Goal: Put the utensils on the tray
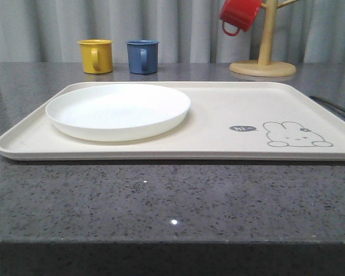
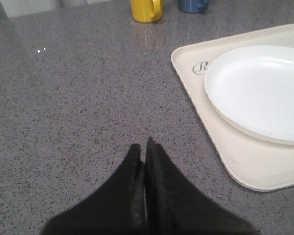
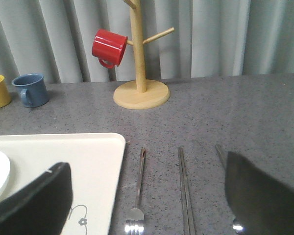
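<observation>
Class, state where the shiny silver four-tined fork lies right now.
In the right wrist view, the shiny silver four-tined fork lies on the grey speckled counter, between the cream rectangular tray and the straight silver chopsticks.

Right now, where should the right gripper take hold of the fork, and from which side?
Probably mid-handle, from above. The fork lies flat on the counter beside the tray, and the open right gripper is still well above the counter; the thin handle should fit between the fingers.

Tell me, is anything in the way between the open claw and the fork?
Nothing visible is. The right gripper hangs open above the fork, which lies on bare counter beside the chopsticks. The tray sits right next to the fork, and that end of it looks bare.
</observation>
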Robot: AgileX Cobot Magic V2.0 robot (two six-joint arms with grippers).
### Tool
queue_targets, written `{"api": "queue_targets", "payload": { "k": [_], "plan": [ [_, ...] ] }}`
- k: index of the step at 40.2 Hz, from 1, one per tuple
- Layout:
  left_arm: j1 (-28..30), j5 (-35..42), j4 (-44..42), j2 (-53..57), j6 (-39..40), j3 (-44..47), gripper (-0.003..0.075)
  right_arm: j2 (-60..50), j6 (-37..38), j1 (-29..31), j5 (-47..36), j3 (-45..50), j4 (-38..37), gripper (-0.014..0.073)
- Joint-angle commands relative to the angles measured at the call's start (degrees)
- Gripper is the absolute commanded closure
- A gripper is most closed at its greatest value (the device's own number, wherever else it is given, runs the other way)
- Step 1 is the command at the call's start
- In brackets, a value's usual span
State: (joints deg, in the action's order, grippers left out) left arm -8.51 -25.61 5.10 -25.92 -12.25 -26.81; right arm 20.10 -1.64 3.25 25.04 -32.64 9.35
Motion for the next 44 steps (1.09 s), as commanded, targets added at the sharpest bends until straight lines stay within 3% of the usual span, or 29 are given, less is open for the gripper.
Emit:
{"api": "queue_targets", "payload": {
  "k": [1, 10, 38, 44],
  "plan": [
    [-0.4, 5.4, 0.7, 6.1, 0.6, 1.5, 0.0739, 0.8, -0.4, 0.3, -4.7, -2.1, 0.2, -0.006],
    [-0.4, 6.0, 0.7, 15.0, 0.6, 3.5, 0.0739, 0.8, -0.4, 0.3, -4.7, -2.1, 0.2, -0.006],
    [-0.4, 5.9, 0.7, 15.3, 0.6, 3.5, 0.0739, 2.7, -0.4, 0.3, -4.5, -2.5, 0.4, -0.0057],
    [-0.4, 5.9, 0.7, 15.3, 0.6, 3.5, 0.0739, 11.3, -0.5, 0.3, -1.1, -7.0, -0.2, 0.0025]
  ]
}}
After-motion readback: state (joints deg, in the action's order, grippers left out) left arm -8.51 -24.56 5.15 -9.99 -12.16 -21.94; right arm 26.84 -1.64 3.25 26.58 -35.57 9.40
